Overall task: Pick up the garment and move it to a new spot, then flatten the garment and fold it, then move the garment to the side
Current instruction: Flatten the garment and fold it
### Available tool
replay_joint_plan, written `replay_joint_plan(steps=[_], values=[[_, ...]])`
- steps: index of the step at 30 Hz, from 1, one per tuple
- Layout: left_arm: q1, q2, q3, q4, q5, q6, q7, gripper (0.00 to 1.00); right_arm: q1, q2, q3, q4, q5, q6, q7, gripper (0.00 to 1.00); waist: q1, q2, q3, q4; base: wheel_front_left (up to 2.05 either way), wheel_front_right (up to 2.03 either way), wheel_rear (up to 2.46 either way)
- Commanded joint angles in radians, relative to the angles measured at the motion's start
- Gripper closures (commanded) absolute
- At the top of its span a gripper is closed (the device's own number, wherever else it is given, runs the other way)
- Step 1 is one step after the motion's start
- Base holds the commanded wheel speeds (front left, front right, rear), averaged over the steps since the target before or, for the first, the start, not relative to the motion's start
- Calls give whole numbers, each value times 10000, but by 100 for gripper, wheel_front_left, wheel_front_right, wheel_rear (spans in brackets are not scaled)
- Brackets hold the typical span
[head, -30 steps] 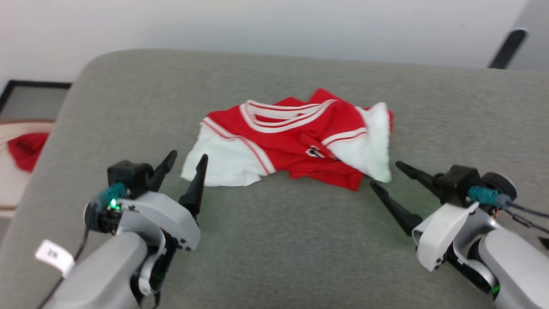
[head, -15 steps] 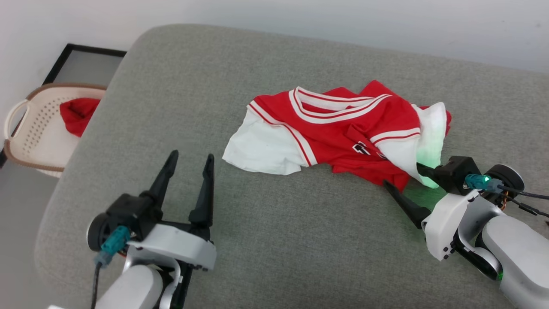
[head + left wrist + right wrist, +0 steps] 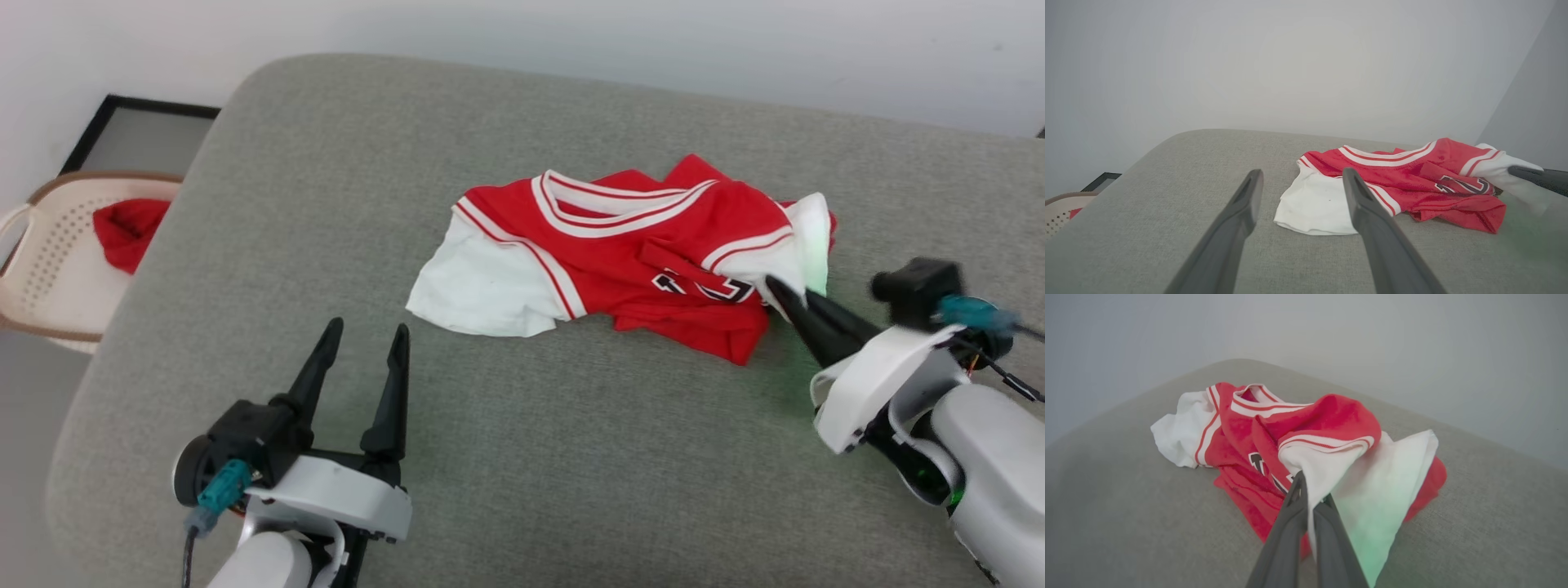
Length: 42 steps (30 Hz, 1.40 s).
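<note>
Two grippers sit nearest. The left gripper [image 3: 367, 327] hovers over the grey cushion [image 3: 522, 457], on the near side of the one garment [image 3: 637, 245] and off its left end. It is clear of the cloth, with its two fingers spread wide and empty. The right gripper [image 3: 775, 284] is at the garment's right end, pinched tight on one of its two white sleeves. The garment lies crumpled mid-cushion. Well left of it, one pale basket [image 3: 49, 269] holds one red cloth [image 3: 122, 233].
</note>
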Motion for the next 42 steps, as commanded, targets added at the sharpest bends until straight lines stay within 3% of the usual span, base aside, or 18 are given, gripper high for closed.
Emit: replay_joint_plan(steps=[1,10,15,17,26,35,36,37,38,39,42], values=[[107,-37,69,27,111,-63,-1,0,218,56,-310,-157,499,-14,26,100,-1,0,-78,-182,0,0,0],[292,-81,323,-20,193,-270,-1,0,1174,-537,-3502,-1556,4667,-13,458,100,-1,0,-93,-778,0,0,0],[210,-111,338,-13,105,-344,-1,0,1731,-416,-5281,-420,6452,-13,818,100,-1,0,-15,-950,0,0,0],[176,-127,304,14,74,-363,-1,0,1601,-584,-5526,322,6430,-13,982,100,-1,0,29,-990,0,0,0],[-103,-205,189,145,28,-473,19,0,-265,11,-5504,3277,5832,-11,1273,100,-1,0,297,-1106,0,0,0],[-557,-412,-40,456,114,-616,18,0,-1987,135,-4384,6151,3518,-13,214,98,-1,0,609,-921,0,0,0],[-609,-433,-52,497,115,-622,17,0,-2075,151,-4347,6318,3443,-13,108,85,-1,0,619,-915,0,0,0],[-640,-449,-52,529,115,-619,15,0,-2125,213,-4331,6434,3398,-13,38,58,-1,0,619,-918,0,0,0],[-648,-457,-49,570,115,-623,13,0,-2139,247,-4286,6510,3332,-13,-42,18,-1,0,617,-930,0,0,0],[-640,-459,-37,602,114,-625,11,0,-2152,232,-4179,6521,3209,-13,-137,0,-1,0,608,-948,0,0,0],[-601,-354,23,652,132,-633,5,0,-2037,189,-3933,6317,3026,-13,-411,0,-1,0,537,-1077,0,0,0]])
